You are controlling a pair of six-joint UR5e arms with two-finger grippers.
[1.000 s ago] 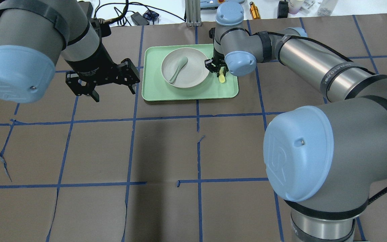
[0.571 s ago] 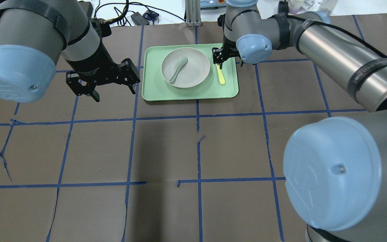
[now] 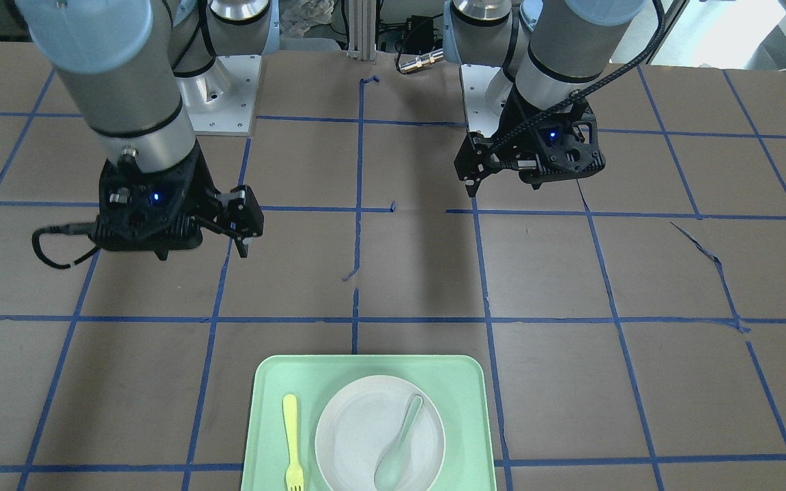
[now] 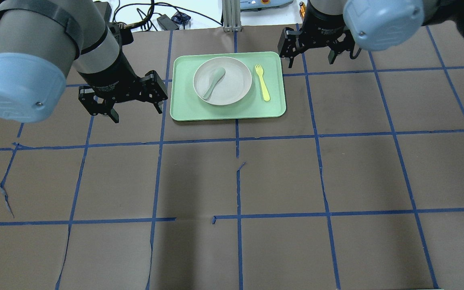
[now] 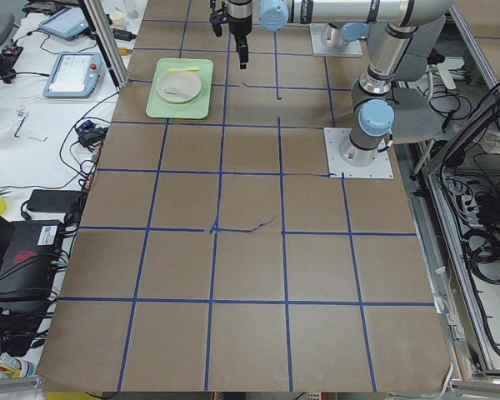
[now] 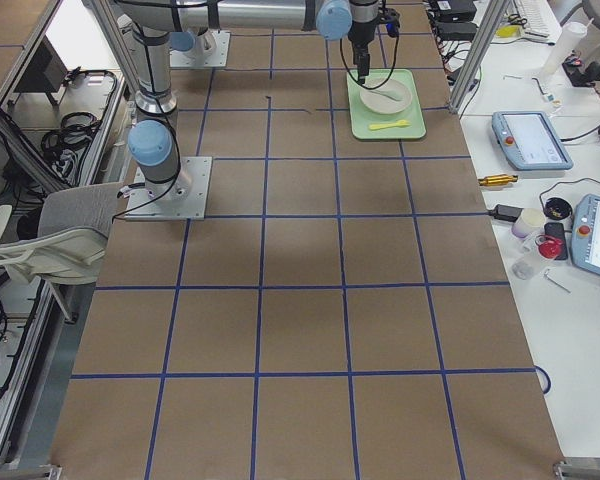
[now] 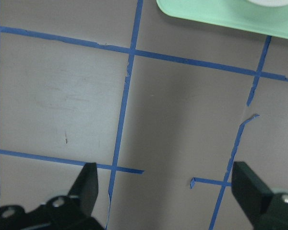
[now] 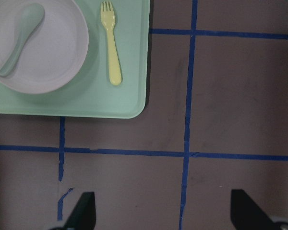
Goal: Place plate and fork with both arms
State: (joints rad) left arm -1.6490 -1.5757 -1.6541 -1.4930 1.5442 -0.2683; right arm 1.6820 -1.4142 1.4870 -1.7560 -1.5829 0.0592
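Centrally, the mint-green tray point(image 4: 183, 108) served as the one container on the table, and it held everything: the plate point(image 4: 237, 82) sat in its middle, a pale grey-green spoon point(image 4: 214, 81) lay slanted inside the plate with its bowl toward the tray's far edge, and the fork point(image 4: 262, 82) lay flat on the tray floor just beside the plate, on the tray's right side, not touching it.

The plate was round, off-white and shallow. The fork was pale yellow, with short tines pointing to the tray's far edge and a slim handle running parallel to the tray's short side.

The left gripper point(image 4: 137, 114) hung off the tray's left side with its fingers spread wide, holding nothing. The right gripper point(image 4: 311, 61) hung off the tray's right side, raised above the table, its fingers likewise apart and empty.

Brown paper point(image 4: 280, 173) marked with a blue tape grid covered the table around the tray. Beyond the tray's far edge stood a white bench with cables and a teach pendant point(image 6: 532, 140).
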